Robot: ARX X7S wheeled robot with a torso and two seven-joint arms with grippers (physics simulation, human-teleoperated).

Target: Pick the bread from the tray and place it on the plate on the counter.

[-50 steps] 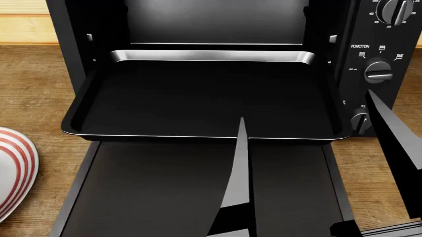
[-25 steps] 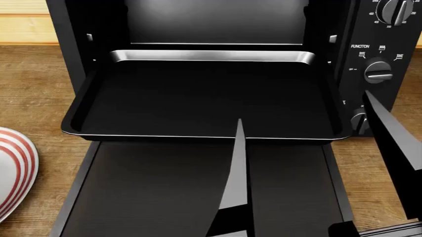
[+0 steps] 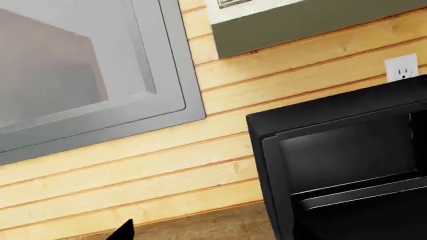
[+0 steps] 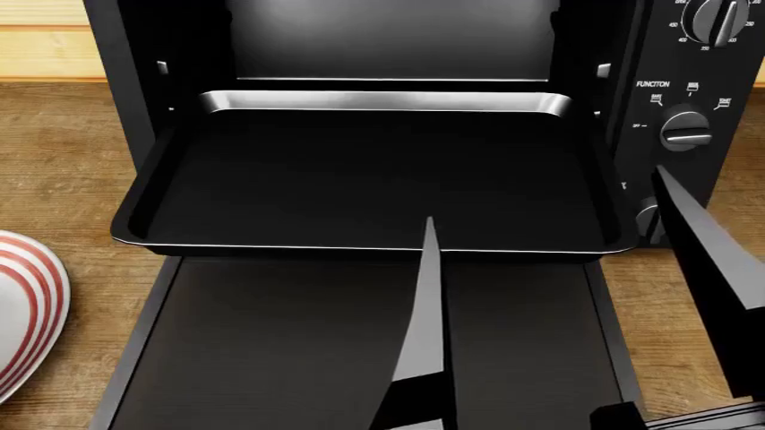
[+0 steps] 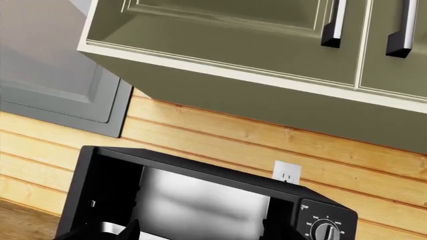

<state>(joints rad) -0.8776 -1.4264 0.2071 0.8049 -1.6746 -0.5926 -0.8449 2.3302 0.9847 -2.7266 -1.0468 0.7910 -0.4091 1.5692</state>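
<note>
The black tray [image 4: 358, 248] juts out of the open toaster oven, and its floor shows no bread; the bread is not in view. The red-and-white striped plate [image 4: 24, 305] lies on the wood counter [image 4: 72, 152] at the far left, cut by the frame edge. My right gripper [image 4: 544, 195] is open, with one finger over the tray's front rim and the other in front of the oven's knobs. It also shows in the right wrist view [image 5: 200, 221], jaws wide, facing the oven cavity. Of my left gripper both fingertips show, apart, at the bottom edge of its wrist view.
The oven's black glass door panel [image 4: 275, 340] lies flat below the tray. The control knobs [image 4: 685, 130] are on the oven's right side. A wood-plank wall [image 3: 200, 165], a wall outlet [image 5: 287, 172] and green upper cabinets [image 5: 267, 50] are behind.
My right gripper's fingers have drifted slightly left over the tray's front edge. Tray, plate and oven have not moved.
</note>
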